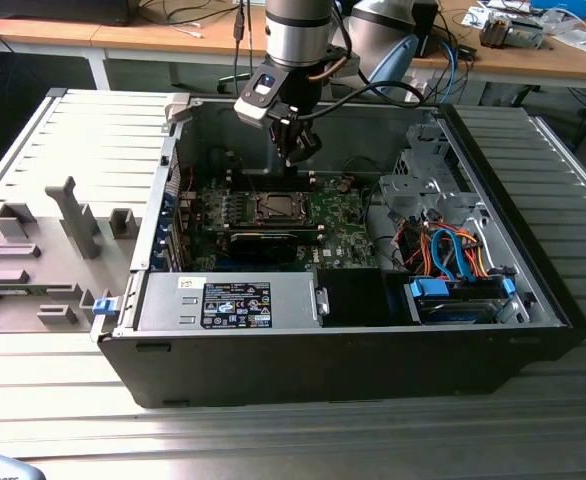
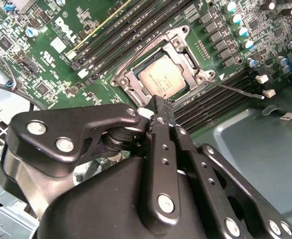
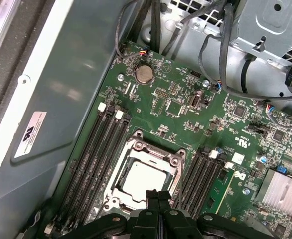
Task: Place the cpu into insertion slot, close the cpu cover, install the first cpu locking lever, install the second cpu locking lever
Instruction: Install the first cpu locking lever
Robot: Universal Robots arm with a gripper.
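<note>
Gripper (image 2: 158,103) looks clenched on nothing from where I sit, its tips just beside the one cpu (image 2: 162,77), which lies flat within the window of the one cpu cover (image 2: 187,46).

Open computer case (image 1: 323,365), blue cables (image 1: 461,243)

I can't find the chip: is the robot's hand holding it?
No, the cpu lies on the green board inside the cpu cover's window, and the shut hand above holds nothing.
</note>
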